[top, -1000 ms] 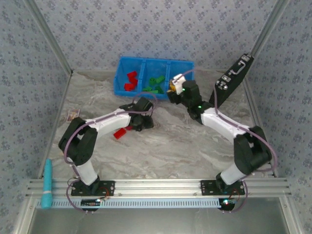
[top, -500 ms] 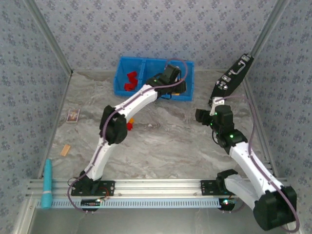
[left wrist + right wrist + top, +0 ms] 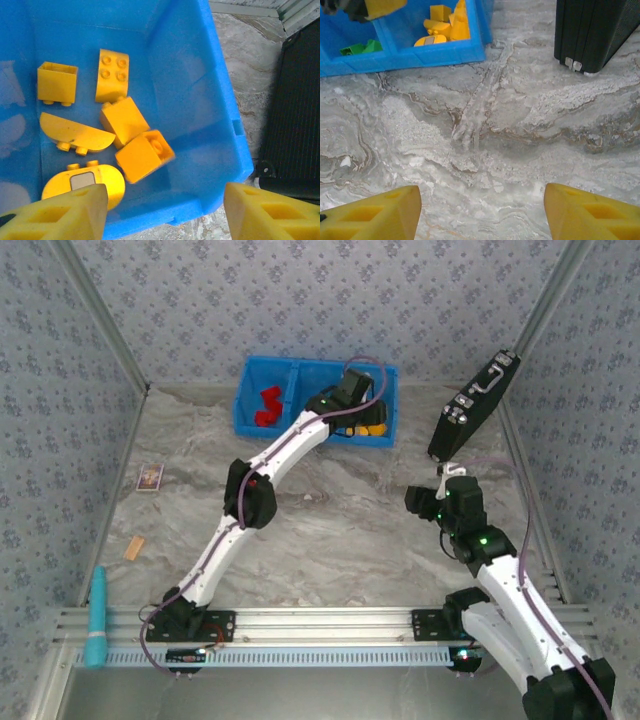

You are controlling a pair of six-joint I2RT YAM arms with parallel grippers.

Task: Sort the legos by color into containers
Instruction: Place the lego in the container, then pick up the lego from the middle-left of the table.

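The blue bin [image 3: 262,371] stands at the back of the table. Red legos [image 3: 268,405] lie in its left compartment, green legos [image 3: 360,48] in the middle one, and several orange-yellow legos [image 3: 112,75] in the right one. My left gripper [image 3: 360,405] hangs open over the right compartment [image 3: 200,90]. Nothing is between its fingers [image 3: 65,212]. Below it, one yellow brick [image 3: 145,155] shows blurred among the others. My right gripper [image 3: 482,210] is open over bare table, well to the right of and nearer than the bin [image 3: 440,52].
A black case [image 3: 472,405] leans at the back right, close to the bin's right end [image 3: 290,125]. A printed card [image 3: 150,477] and a tan wooden block [image 3: 133,547] lie at the left. A teal object [image 3: 97,618] rests by the near rail.
My left gripper has opened over the right compartment and a yellow brick has dropped out of it. My right arm has drawn back toward the near edge.
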